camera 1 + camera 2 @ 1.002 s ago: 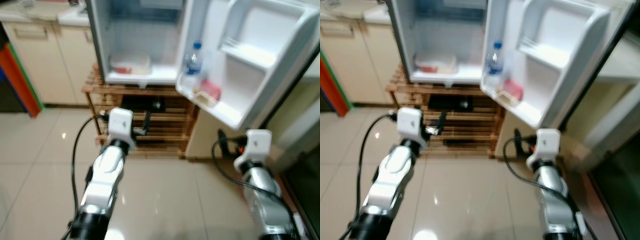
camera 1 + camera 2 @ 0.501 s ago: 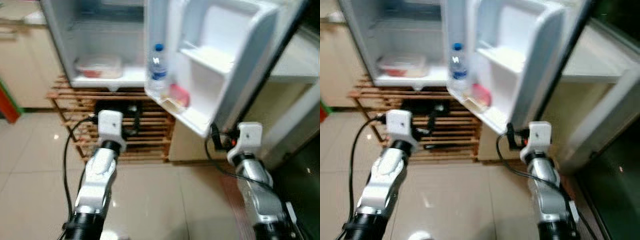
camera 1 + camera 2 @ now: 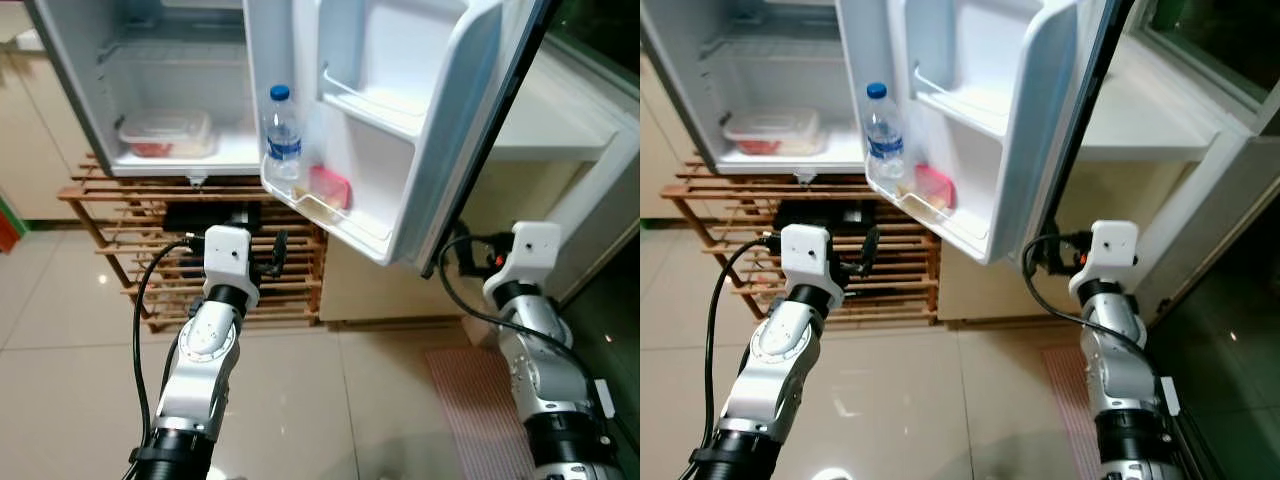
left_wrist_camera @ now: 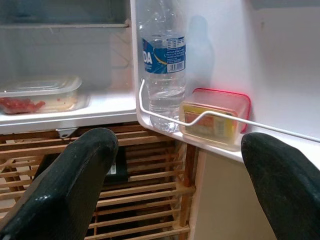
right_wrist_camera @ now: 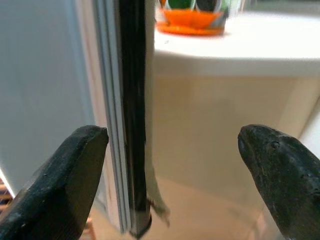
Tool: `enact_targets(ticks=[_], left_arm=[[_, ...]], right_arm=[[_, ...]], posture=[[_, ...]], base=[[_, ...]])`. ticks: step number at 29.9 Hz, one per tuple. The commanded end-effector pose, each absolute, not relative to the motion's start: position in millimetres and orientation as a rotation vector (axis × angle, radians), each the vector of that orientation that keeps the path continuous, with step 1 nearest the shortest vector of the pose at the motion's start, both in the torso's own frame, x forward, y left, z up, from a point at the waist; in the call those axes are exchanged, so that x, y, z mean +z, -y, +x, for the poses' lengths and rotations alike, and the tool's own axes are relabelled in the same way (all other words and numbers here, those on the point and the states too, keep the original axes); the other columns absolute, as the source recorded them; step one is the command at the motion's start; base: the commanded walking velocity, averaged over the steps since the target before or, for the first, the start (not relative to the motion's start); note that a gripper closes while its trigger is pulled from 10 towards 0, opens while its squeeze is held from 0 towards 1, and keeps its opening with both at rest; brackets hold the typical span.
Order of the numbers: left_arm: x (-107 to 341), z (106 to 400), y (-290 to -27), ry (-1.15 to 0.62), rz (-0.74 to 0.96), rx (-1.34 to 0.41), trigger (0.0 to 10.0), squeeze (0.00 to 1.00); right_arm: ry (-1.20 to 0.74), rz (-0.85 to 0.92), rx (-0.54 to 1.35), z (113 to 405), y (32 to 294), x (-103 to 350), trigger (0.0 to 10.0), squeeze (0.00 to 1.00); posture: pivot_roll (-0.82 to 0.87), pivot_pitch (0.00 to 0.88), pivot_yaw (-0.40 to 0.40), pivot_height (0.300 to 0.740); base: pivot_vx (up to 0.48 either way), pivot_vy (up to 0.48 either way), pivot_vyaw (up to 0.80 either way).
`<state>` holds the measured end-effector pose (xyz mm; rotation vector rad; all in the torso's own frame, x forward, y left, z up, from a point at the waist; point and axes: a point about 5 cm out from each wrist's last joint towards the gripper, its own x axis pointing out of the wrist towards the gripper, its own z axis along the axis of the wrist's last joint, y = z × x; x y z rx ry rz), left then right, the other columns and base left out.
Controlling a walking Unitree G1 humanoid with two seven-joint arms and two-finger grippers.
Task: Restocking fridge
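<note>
A small white fridge [image 3: 75, 90] stands open on a wooden rack [image 3: 105, 235]. Its door [image 3: 440, 120] swings out to the right. The door's lower shelf holds a water bottle [image 3: 283, 140] with a blue cap and a red-lidded box [image 4: 215, 117]. Inside, a clear food container [image 3: 165, 133] lies on the fridge floor. My left gripper [image 4: 175, 200] is open and empty, low in front of the rack, facing the bottle. Near the door's outer edge [image 5: 131, 125], my right gripper [image 5: 170, 185] is open with nothing held.
A white counter [image 3: 565, 130] runs behind the door at the right, with an orange dish [image 5: 192, 22] on it. A black box [image 3: 205, 216] sits on the rack. A reddish mat [image 3: 470, 400] lies on the tiled floor by my right arm.
The camera has swung right and closer, so the fridge sits further left in view. Both arms keep their raised pose; the right gripper now lies beside the door's edge.
</note>
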<state>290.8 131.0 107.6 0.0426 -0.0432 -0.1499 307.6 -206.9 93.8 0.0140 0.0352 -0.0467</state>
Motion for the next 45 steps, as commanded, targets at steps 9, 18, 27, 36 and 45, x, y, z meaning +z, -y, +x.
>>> enact_targets(ticks=[9,18,27,36,45], left_arm=[[109,292,-128,0.008,0.027,-0.18,10.0,0.0],[76,260,-156,-0.091,0.123,-0.277,10.0,0.0],[26,229,-172,-0.349,0.11,-0.441,10.0,0.0],[0,230,-170,-0.454,0.08,-0.415,10.0,0.0],[-47,224,-176,-0.688,0.056,-0.276,10.0,0.0]], right_arm=[[-0.07,0.046,-0.101,342,221,100,10.0,0.0],[-0.061,-0.026,-0.218,362,241,119,10.0,0.0],[-0.1,-0.048,-0.263,369,249,125,10.0,0.0],[-0.079,0.007,-0.168,381,218,132,10.0,0.0],[-0.017,0.116,-0.027,389,174,141,10.0,0.0]], posture=[[-0.02,0.0,-0.023,0.74],[0.0,0.0,-0.035,0.74],[0.03,0.016,-0.051,0.74],[0.04,0.025,-0.066,0.74],[0.0,0.035,-0.086,0.74]], base=[[0.0,0.0,0.0],[0.0,0.0,0.0],[0.0,0.0,0.0],[0.0,0.0,0.0],[0.0,0.0,0.0]])
